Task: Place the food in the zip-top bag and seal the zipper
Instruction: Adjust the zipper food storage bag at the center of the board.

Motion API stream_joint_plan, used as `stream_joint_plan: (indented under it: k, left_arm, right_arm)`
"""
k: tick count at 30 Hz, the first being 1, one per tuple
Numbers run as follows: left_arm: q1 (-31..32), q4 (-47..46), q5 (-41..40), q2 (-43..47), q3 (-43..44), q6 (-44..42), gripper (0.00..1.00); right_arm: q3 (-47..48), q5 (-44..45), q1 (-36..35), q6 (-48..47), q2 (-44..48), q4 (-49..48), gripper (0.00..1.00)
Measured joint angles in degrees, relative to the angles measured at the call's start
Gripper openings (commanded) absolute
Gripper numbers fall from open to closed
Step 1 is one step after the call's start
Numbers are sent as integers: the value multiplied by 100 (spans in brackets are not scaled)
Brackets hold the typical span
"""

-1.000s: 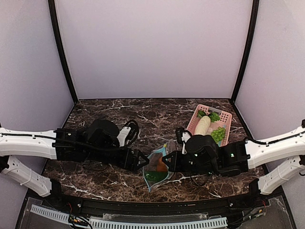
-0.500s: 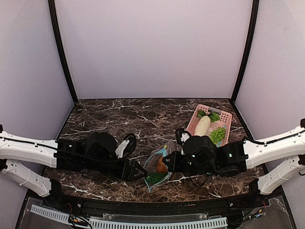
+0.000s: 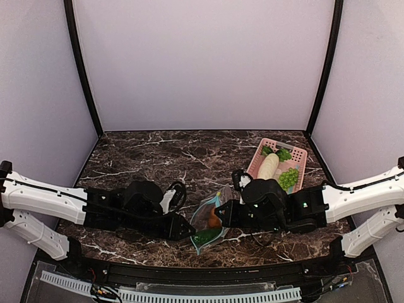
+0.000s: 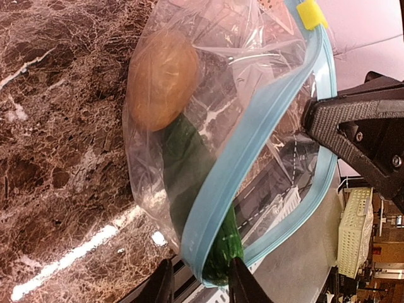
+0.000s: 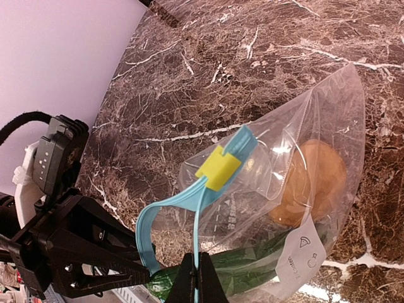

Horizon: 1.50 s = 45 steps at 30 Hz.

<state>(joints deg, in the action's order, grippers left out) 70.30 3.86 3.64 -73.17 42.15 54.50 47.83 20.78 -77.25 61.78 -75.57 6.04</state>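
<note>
Toward the lower middle of the top view, a clear, crinkly zip-top bag (image 3: 208, 213) is lying on the dark marble tabletop (image 3: 151, 158) between the left gripper (image 3: 188, 228) and the right gripper (image 3: 221, 214). Its long axis is slanting from lower left to upper right. It is holding a round brown-orange lump (image 3: 215, 221) and a dark green piece (image 3: 205, 237). At upper right, a pink slotted basket (image 3: 302, 154) is holding a white radish-shaped toy (image 3: 268, 166), green grapes (image 3: 288, 178) and a leafy green (image 3: 281, 153).

From the left wrist, the teal zipper strip (image 4: 252, 132) is running from bottom centre to upper right, its two sides gaping apart, with a yellow slider (image 4: 309, 14) at the top. The green piece is lying lengthwise, its end reaching the mouth. The left gripper's fingers are straddling that corner; whether they are squeezing it I cannot tell.

From the right wrist, the right gripper's fingers are pressing together on the teal zipper strip at bottom centre. The bag is spreading to the right, showing a white label (image 5: 303, 255).
</note>
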Motion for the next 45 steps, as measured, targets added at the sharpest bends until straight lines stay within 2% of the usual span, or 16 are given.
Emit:
stream_joint_plan:
  k: [2, 5, 6, 22, 29, 31, 35, 39, 45]
  left_arm:
    - [0, -74, -2, -96, 0, 0, 20]
    - [0, -107, -2, -238, 0, 35, 3]
    - [0, -111, 0, -275, 2, 9, 2]
    - [0, -35, 354, 164, 553, -199, 1]
    - [-133, 577, 356, 168, 592, -393, 2]
    - [-166, 859, 260, 168, 673, -479, 13]
    - [-192, 1121, 149, 168, 758, -640, 54]
    - [-192, 1198, 232, 168, 758, -706, 69]
    - [-2, 1211, 476, 249, 715, -732, 84]
  right_arm:
    - [0, -4, 0, 2, 0, 0, 0]
    - [0, -9, 0, 4, 0, 2, 0]
    - [0, -11, 0, 4, 0, 4, 0]
    - [374, 68, 0, -26, -442, 772, 0]
    - [413, 72, 0, -26, -251, 859, 0]
    - [413, 74, 0, -17, -166, 863, 0]
    - [400, 109, -2, 133, -122, 859, 0]
    - [345, 212, -13, 365, -125, 879, 0]
    - [431, 402, -48, 492, -212, 907, 0]
